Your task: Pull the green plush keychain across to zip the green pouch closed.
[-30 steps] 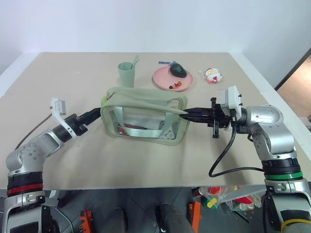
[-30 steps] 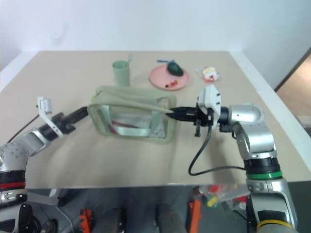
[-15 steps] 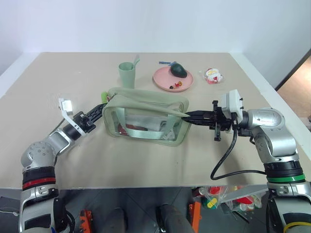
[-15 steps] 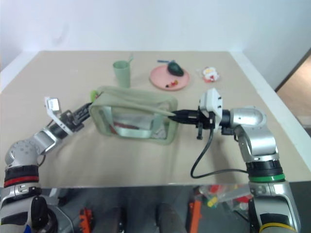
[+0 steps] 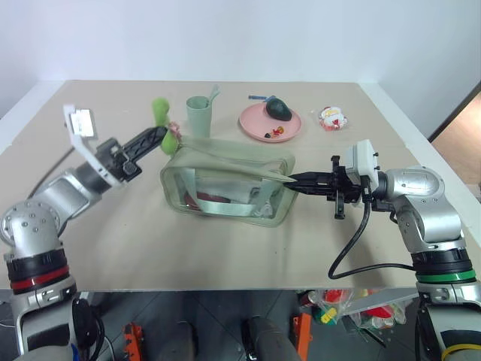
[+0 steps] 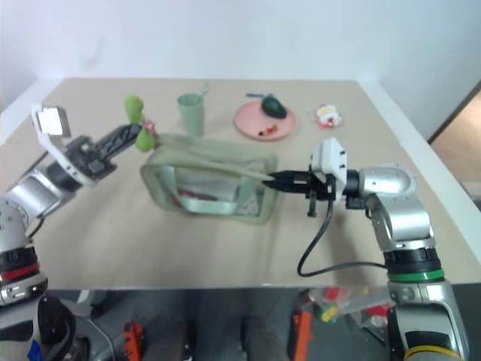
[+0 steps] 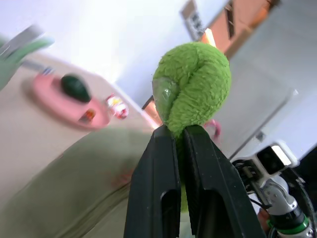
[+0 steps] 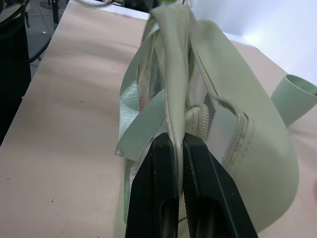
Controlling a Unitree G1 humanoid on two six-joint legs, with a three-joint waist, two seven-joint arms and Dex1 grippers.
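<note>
Keychain: green plush keychain [image 5: 160, 110] sits in the upper left of the left eye view, raised above the table, just off the pouch's left end, with its pinkish bit [image 5: 173, 140] hanging toward the pouch corner.
Pouch: green pouch [image 5: 225, 179] lies mid-frame on the table [image 5: 225, 248], top flat, clear side window facing the camera.
Left gripper: left gripper [image 7: 179, 136] has its jaws pressed narrow on the plush's lower end; the left wrist view shows the fuzzy ball bulging above the black fingers [image 7: 157, 168].
Right gripper: right gripper [image 8: 178, 141] is clamped thin on a fabric fold at the pouch's right end, centre right of the left eye view, acting as the anchor.
Step in hand: drawing the slider across the pouch top, as I judge it.
How to do it well: pull low and along the zipper line toward the right of the frame, not upward; keep the right-hand anchor taut so the teeth stay straight.
Risk: soft plush could slip out, or a steep pull could lift the pouch's left end instead of moving the slider.
Nearby: pale green cup [image 5: 198, 114] and pink plate [image 5: 270, 122] stand behind the pouch, clear of the path.
</note>
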